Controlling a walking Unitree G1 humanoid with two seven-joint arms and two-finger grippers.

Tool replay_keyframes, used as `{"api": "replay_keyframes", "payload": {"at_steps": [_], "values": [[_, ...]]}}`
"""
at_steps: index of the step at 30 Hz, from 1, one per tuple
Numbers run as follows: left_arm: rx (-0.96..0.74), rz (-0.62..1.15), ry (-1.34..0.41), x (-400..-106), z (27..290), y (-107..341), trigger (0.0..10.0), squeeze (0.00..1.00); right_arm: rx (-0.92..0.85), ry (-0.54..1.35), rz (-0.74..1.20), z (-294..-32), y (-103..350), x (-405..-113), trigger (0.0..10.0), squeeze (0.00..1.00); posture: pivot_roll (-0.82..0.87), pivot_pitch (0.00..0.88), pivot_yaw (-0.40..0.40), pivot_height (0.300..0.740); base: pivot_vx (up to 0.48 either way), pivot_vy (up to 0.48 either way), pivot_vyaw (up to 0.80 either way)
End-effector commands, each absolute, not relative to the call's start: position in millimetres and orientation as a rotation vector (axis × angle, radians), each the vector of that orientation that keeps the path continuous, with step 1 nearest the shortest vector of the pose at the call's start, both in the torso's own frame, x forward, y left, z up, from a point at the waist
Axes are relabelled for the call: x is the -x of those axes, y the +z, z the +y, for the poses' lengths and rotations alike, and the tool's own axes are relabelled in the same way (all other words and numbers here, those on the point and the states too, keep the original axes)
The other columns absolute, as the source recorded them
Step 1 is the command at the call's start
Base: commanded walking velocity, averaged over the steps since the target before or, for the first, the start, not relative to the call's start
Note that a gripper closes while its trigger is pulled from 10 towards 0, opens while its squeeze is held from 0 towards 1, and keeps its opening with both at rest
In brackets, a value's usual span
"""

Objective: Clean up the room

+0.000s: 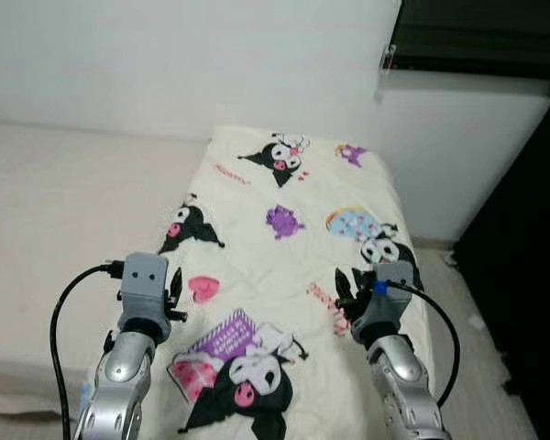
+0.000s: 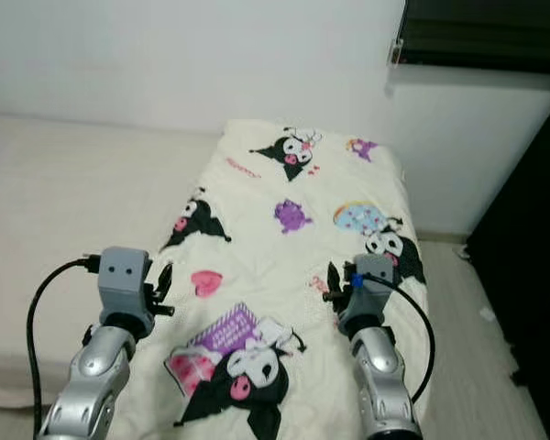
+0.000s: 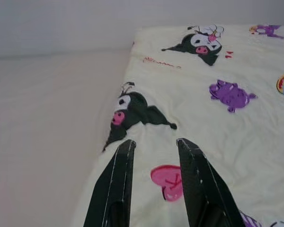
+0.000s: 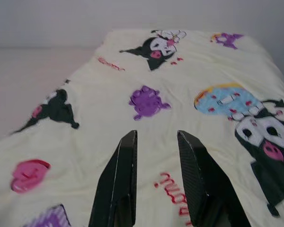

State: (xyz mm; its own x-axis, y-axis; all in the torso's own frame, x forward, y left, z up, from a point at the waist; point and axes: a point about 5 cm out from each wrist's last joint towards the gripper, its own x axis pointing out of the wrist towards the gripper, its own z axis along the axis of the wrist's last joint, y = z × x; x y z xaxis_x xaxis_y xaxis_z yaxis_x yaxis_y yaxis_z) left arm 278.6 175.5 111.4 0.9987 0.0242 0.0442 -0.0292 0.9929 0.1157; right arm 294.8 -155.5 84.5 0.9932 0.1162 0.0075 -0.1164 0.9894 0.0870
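Observation:
A cream blanket (image 1: pixel 284 247) printed with black, purple and pink cartoon figures lies spread flat along the right part of a bed. Over its left side hovers my left gripper (image 1: pixel 175 295), open and holding nothing; a pink heart print (image 3: pixel 168 181) lies just past its fingers (image 3: pixel 114 183). My right gripper (image 1: pixel 346 295) hangs over the blanket's right side, open as well, with a red script print (image 4: pixel 173 188) under its fingers (image 4: pixel 195 179). Neither gripper touches the fabric as far as I can see.
The bare beige mattress (image 1: pixel 64 211) stretches to the left of the blanket. A white wall (image 1: pixel 183 64) runs behind the bed. A dark cabinet (image 1: pixel 522 266) stands at the right, with a strip of pale floor (image 1: pixel 472 321) beside the bed.

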Motion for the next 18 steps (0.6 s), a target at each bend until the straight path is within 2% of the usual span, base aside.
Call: {"api": "replay_keyframes", "payload": {"at_steps": [1, 4, 18], "values": [[-0.123, -0.035, 0.023, -275.3, 175.6, 109.2, 10.0, 0.00, -0.080, 0.120, -0.007, -155.5, 84.3, -292.4, 10.0, 0.00, 0.06, 0.062, -0.060, 0.724, 0.000, 0.000, 0.00], [-0.121, -0.030, 0.021, -272.8, 175.0, 107.6, 10.0, 0.00, -0.082, 0.122, -0.004, -154.2, 82.9, -290.0, 10.0, 0.00, 0.06, 0.062, -0.060, 0.739, 0.000, 0.000, 0.00], [-0.133, 0.008, 0.034, -270.3, 183.1, 100.5, 10.0, 0.00, -0.125, 0.132, 0.051, -147.7, 73.8, -289.1, 10.0, 0.00, 0.06, 0.062, -0.051, 0.740, 0.000, 0.000, 0.00]]}}
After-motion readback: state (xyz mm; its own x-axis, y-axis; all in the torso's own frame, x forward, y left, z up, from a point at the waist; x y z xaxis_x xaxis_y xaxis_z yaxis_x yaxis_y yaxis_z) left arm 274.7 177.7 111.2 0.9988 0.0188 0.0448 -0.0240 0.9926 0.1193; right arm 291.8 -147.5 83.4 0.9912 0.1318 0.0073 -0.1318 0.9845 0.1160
